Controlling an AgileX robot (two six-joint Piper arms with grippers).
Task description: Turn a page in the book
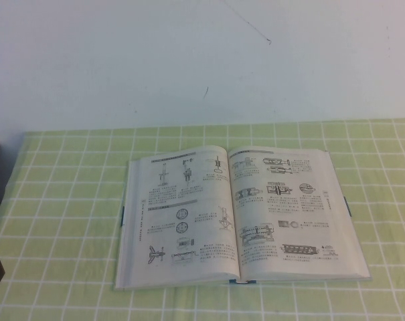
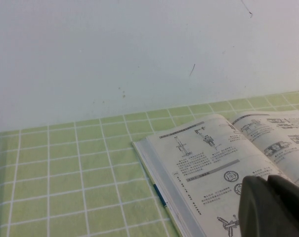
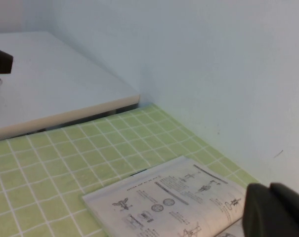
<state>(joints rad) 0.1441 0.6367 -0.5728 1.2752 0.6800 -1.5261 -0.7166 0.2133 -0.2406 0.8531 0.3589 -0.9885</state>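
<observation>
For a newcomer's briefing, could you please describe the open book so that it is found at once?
On the green checked tablecloth before the pale wall lies a thick grey-white paperback book, opened flat. Its pages show black mechanical drawings; nothing else lies on the cloth.

The book (image 1: 239, 217) lies open on the desk (image 1: 61, 221), near its middle, with the wall (image 1: 189, 60) behind. The left gripper (image 2: 275, 207) stays at the left of the book, the right gripper (image 3: 277, 212) at its right, both apart from the pages.
</observation>
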